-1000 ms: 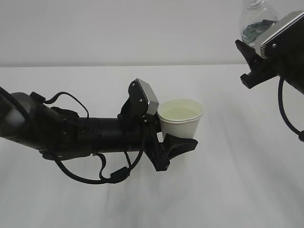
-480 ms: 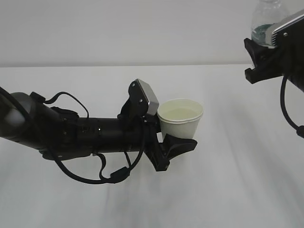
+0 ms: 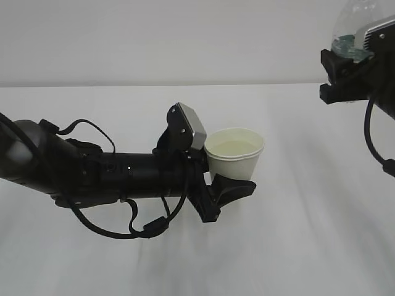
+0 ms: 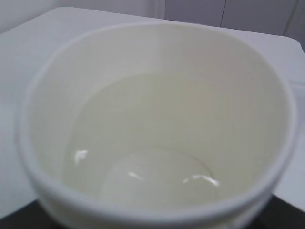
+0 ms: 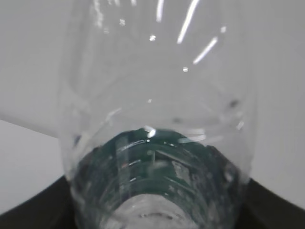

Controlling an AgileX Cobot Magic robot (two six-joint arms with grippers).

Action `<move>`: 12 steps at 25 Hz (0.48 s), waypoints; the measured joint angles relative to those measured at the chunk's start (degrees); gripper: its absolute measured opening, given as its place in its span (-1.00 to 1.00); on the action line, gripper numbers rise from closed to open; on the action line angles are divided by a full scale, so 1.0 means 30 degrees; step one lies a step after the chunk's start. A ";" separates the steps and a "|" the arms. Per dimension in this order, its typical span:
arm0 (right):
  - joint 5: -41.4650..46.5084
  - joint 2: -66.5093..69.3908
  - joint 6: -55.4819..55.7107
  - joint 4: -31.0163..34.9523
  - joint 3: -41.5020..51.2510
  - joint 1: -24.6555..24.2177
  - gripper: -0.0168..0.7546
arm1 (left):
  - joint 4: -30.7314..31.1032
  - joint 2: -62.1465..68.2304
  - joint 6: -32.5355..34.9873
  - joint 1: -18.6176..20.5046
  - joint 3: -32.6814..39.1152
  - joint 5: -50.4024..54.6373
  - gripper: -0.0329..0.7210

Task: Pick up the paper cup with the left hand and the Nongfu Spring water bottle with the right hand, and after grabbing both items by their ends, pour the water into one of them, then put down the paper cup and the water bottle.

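Nothing stands between the two on the bare white desk (image 3: pixel 296 246). At centre, the left end effector (image 3: pixel 231 176) grasps the tapered, rolled-rim paper cup (image 3: pixel 234 151), holding clear water (image 4: pixel 157 162). At two o'clock, the right end effector (image 3: pixel 345 74) grips the clear ribbed Nongfu Spring water bottle (image 3: pixel 357 24), aloft.

A matt white paper cup (image 3: pixel 234 153) holding glossy water (image 4: pixel 157 176), a clear, glinting ribbed plastic bottle (image 5: pixel 157 119), black matt grippers.

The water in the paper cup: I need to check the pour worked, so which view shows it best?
The left wrist view: it looks straight into the paper cup, where the water glints at the bottom. The exterior view shows only a pale surface below the rim; the right wrist view shows none.
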 joint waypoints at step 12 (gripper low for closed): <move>0.0867 0.0898 0.0955 0.1066 0.0000 0.0000 0.24 | 0.0000 0.0000 0.0000 0.0000 0.0000 0.0044 0.28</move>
